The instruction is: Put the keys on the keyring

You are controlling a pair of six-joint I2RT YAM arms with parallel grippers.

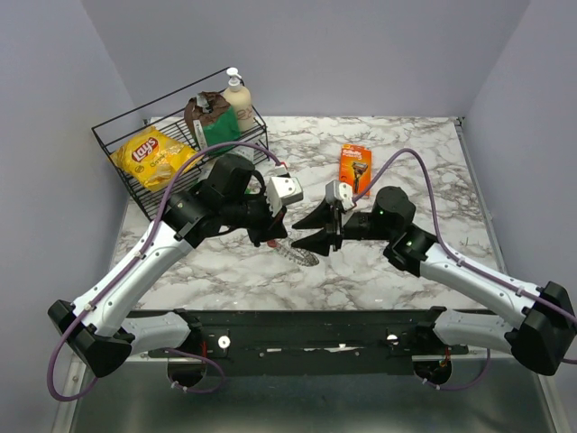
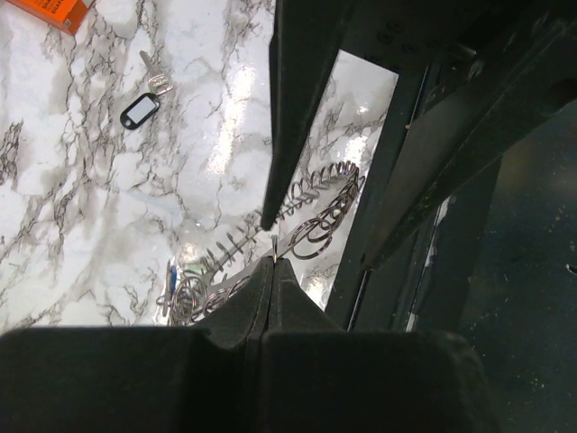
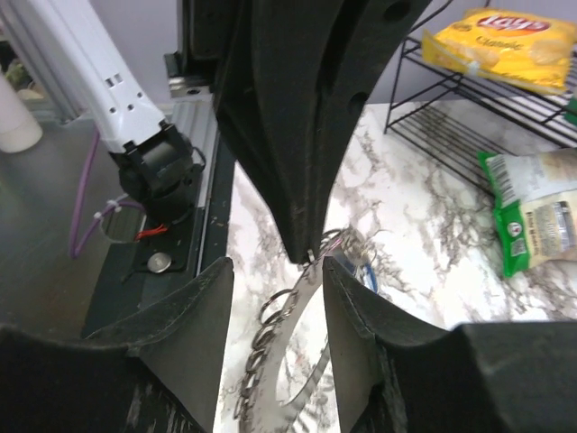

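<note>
Left wrist view shows the left gripper (image 2: 273, 266) pinching the keyring (image 2: 311, 225) tight, so the right gripper (image 3: 277, 263), jaws spread wide, should grab it gently.

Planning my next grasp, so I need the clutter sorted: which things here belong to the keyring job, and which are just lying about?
Job: keyring; black-tagged key; blue bit beside the keyring, likely a key.

Lying about: razor pack; basket holding chips, green bag, brown bag, soap bottle.
</note>
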